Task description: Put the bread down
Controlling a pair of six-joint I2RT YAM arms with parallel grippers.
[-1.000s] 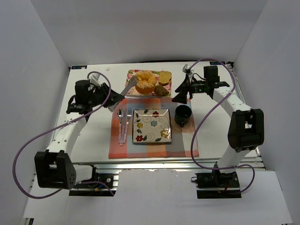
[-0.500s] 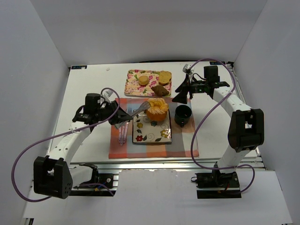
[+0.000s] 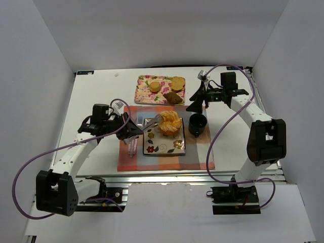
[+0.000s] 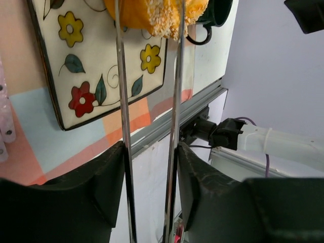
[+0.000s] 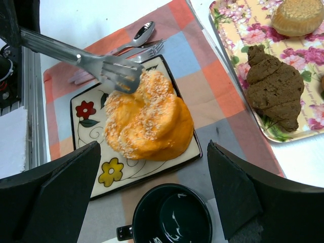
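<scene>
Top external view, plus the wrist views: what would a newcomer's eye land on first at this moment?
The big golden sesame-crusted braided bread stands out, sitting on the square flower-painted plate in the middle of the checked placemat. The metal tongs held in the left gripper reach its top. Behind, a floral tray carries smaller pastries.

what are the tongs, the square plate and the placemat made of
The tongs are metal, likely stainless steel: silvery arms with mirror-like reflections. The square plate is probably glazed ceramic: glossy white, painted flowers, thin dark rim. The placemat looks like woven cloth: matte, lying flat, checked in orange, blue and grey.
</scene>
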